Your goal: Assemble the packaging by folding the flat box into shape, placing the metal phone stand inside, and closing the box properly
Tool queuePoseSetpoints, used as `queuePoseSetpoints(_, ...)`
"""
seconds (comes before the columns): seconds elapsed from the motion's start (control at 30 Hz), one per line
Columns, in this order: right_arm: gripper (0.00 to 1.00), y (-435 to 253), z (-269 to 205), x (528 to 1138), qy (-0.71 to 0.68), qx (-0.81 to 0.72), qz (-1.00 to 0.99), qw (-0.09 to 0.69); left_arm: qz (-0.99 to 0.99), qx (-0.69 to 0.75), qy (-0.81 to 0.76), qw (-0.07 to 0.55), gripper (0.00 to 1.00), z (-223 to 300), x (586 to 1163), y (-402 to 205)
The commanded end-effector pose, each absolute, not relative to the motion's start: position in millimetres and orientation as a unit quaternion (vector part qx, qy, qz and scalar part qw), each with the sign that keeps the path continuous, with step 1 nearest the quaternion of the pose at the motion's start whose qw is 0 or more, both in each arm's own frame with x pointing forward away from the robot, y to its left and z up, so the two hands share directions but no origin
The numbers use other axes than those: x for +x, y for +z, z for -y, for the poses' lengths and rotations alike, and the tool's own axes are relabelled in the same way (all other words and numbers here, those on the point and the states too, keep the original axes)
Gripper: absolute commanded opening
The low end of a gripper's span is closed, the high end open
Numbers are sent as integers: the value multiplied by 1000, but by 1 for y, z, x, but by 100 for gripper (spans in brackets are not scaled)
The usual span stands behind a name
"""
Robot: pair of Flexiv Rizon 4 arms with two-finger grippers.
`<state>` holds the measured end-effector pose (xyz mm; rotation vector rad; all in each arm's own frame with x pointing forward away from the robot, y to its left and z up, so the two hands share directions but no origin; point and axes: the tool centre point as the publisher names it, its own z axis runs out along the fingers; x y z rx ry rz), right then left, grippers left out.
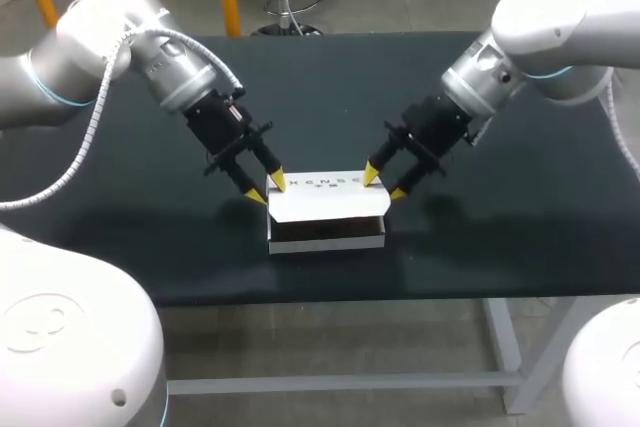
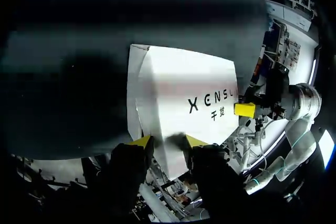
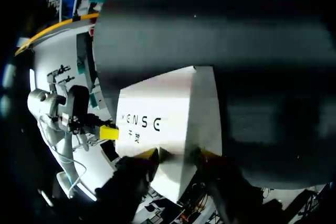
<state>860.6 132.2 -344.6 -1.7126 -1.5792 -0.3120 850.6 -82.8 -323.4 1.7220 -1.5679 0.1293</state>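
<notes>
Box (image 1: pixel 325 205) lies between left pincer (image 1: pixel 266 188) and right pincer (image 1: pixel 385 184), both open astride its ends.

Dark green-black table (image 1: pixel 330 77) on pale grey metal legs (image 1: pixel 503 342), soft shadows across its top

Box (image 1: pixel 325 203) between left tool (image 1: pixel 264 188), right tool (image 1: pixel 385 184)

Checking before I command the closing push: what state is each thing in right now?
White cardboard box: folded into shape, contents hidden from view.
Box's white lid: not fully closed, dark gap along its front.
Left gripper: open, tips at the lid's left end.
Right gripper: open, tips at the lid's right end.
</notes>
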Motion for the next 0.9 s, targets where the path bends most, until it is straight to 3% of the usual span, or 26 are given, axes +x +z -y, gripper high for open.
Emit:
queuePoseSetpoints(0.03,52,-342,-137,865,-117,-669,622,391,619,673,39,403,41,85,857,-322)
queuePoseSetpoints(0.9,51,-335,-143,875,-102,-662,621,408,613,656,0,440,40,80,870,-316)
